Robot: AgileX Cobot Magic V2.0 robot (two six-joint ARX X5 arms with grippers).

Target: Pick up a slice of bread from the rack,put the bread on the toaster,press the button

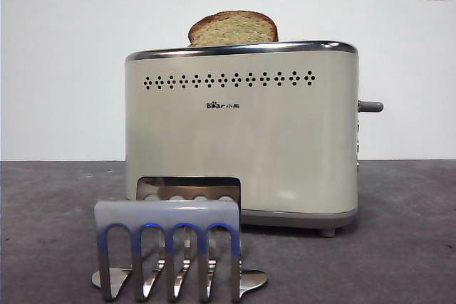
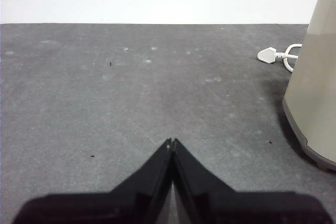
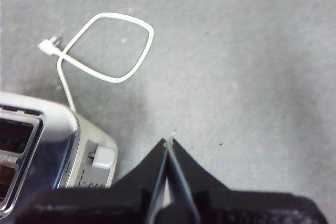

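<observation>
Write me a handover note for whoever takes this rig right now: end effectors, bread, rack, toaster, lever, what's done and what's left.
Left end effector: shut, empty, low over the table beside the toaster.
Right end effector: shut, empty, above the table just off the toaster's lever end.
Slice of bread: standing in the toaster's slot, top poking out.
Rack: in front of the toaster, no bread in it.
Done: bread moved to the toaster.
Left: press the button, which looks up.

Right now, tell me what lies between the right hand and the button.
Only bare grey table, as the right wrist view shows: the right hand hovers beside the button.
</observation>
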